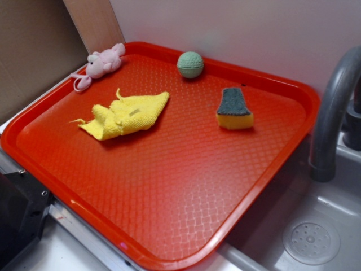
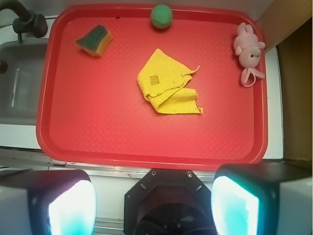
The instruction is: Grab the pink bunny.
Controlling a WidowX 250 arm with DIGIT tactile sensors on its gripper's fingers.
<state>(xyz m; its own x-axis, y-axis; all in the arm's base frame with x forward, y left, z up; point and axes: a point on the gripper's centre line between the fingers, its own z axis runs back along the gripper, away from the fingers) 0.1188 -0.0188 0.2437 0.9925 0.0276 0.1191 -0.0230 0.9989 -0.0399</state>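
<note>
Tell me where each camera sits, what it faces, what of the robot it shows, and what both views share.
Exterior: beside the counter, angled down at the red tray and grey faucet; only a dark robot part at lower left.
Wrist: on the arm, high above the tray's near edge, looking down; the gripper shows with jaws apart.
Shared: pink bunny, yellow cloth, green ball, sponge, tray.

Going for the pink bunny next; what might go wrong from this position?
1. The pink bunny lies against the raised rim of the red tray in a corner, so a finger may land on the rim instead of closing around it.
2. Its thin loop drapes over the tray edge and might snag.
3. The end effector is open and off the tray at the opposite side; the yellow cloth lies near a direct path.
</note>
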